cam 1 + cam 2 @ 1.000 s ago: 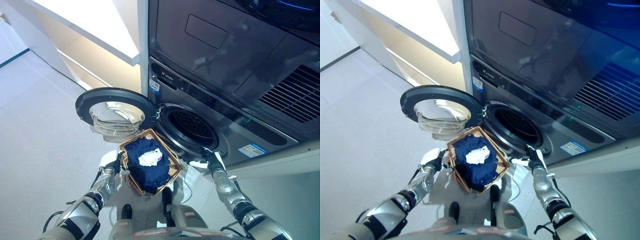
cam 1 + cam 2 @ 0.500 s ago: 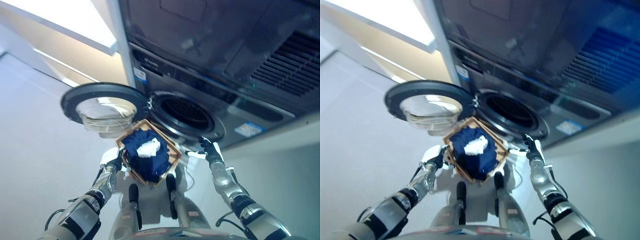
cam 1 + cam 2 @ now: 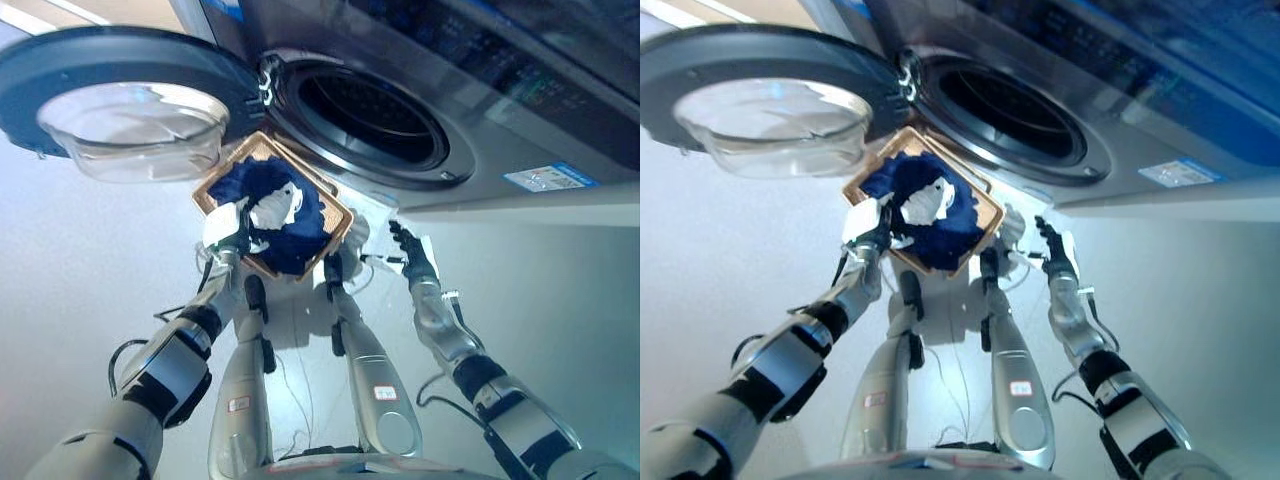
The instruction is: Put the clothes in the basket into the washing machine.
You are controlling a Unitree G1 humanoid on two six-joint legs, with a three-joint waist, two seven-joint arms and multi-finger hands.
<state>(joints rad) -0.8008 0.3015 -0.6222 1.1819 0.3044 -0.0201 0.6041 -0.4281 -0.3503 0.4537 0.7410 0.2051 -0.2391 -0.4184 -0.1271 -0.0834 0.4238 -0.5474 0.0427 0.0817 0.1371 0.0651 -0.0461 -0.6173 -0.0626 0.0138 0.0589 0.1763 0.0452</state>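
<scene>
Square wooden basket sits on the floor just below the grey front-loading washing machine, drum mouth at its 1 o'clock, round glass door swung open at 10. Dark blue clothes with a white piece fill the basket. Left hand at its 8 o'clock edge, grip: can't tell. Right hand at 3 o'clock, apart, fingers spread, empty.

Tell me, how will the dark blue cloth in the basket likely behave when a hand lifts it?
The dark blue cloth lies crumpled and sagging in the basket, so it is probably floppy and would drape. It looks light. The white cloth resting on top may slide off when the left hand pulls.
</scene>
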